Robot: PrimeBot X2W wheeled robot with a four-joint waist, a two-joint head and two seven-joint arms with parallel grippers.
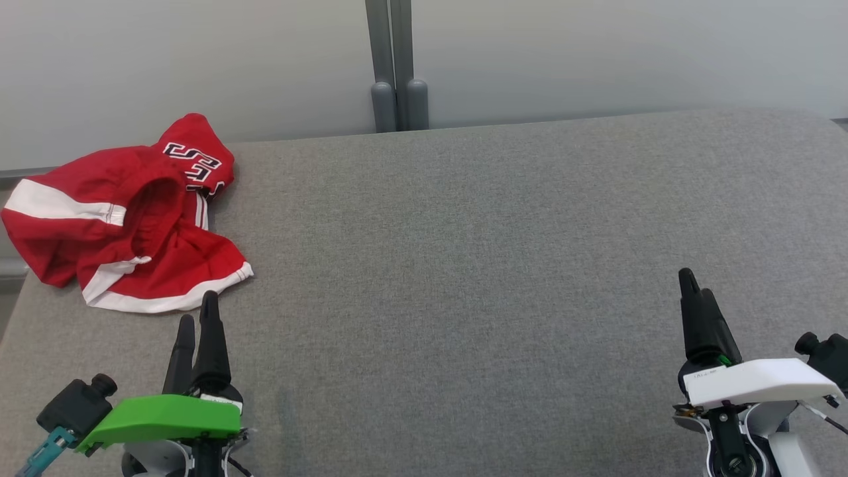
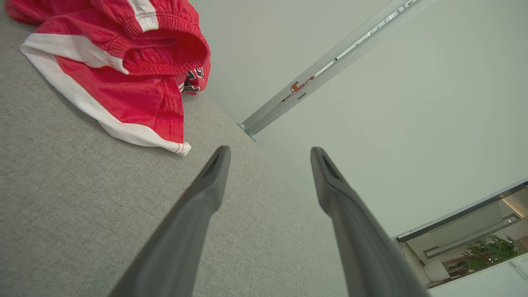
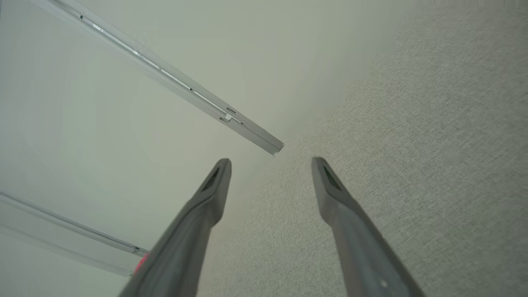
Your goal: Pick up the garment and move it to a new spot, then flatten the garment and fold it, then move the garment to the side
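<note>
The red, white-trimmed garment (image 1: 126, 218) lies crumpled at the grey surface's (image 1: 464, 265) far left, its black-and-white block lettering folded and unreadable. The left tool (image 1: 199, 306) points toward its hem, fingers spread, empty; the right tool (image 1: 695, 281), well apart, likewise.

Head view looks down, wrist views skim shared grey surface (image 1: 503, 232)

1. Bright, soft, even light in all views; no glare.
2. Head view sharp; thin soft shadow under the near hem of the garment (image 1: 132, 218).
3. Wrist views: fingers (image 2: 194, 214) close up, soft, out of focus.
4. Right wrist view: blocky compression smear on far grey surface (image 3: 412, 165).
5. Wide-angle stretch at wrist-view edges.
</note>
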